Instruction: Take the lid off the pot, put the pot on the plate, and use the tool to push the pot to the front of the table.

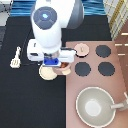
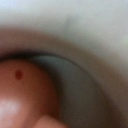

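Observation:
The gripper [image 1: 53, 64] hangs high at the black table's [image 1: 20, 95] border with the stove, and the arm hides what lies directly under it. Just beside it the pinkish-tan pot [image 1: 65, 68] peeks out, touching or overlapping the cream plate [image 1: 47, 74], whose rim shows below the hand. In the wrist view a reddish-orange ball [image 2: 22, 92] and the pot's curved inner wall [image 2: 75, 80] fill the picture from very close. The lid [image 1: 81, 49] lies off the pot, on the stove's upper-left burner. The cream spatula tool [image 1: 15, 57] rests at the exterior view's left.
The pinkish-brown stove panel [image 1: 117, 80] fills the exterior view's right, with black burners [image 1: 104, 51] showing. A large grey sink basin with a tap sits at the bottom right.

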Controlling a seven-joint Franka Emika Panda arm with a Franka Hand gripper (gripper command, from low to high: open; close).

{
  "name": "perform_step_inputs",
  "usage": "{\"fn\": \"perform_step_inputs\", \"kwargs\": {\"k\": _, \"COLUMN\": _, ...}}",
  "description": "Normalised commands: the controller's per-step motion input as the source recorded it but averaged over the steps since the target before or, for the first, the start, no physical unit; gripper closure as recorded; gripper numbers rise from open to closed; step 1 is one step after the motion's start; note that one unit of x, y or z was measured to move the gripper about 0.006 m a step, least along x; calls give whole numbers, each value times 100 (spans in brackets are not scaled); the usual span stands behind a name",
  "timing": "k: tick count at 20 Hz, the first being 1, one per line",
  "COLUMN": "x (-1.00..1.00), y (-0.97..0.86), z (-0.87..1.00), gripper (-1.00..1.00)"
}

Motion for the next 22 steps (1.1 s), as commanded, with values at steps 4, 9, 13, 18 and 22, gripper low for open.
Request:
{"fn": "perform_step_inputs", "kwargs": {"k": 4, "x": -8, "y": -95, "z": -42, "gripper": 100}}
{"fn": "perform_step_inputs", "kwargs": {"k": 9, "x": -20, "y": -90, "z": -76, "gripper": 100}}
{"fn": "perform_step_inputs", "kwargs": {"k": 13, "x": -4, "y": -40, "z": -94, "gripper": 100}}
{"fn": "perform_step_inputs", "kwargs": {"k": 18, "x": -7, "y": 1, "z": -79, "gripper": 100}}
{"fn": "perform_step_inputs", "kwargs": {"k": 22, "x": -50, "y": 24, "z": -50, "gripper": 100}}
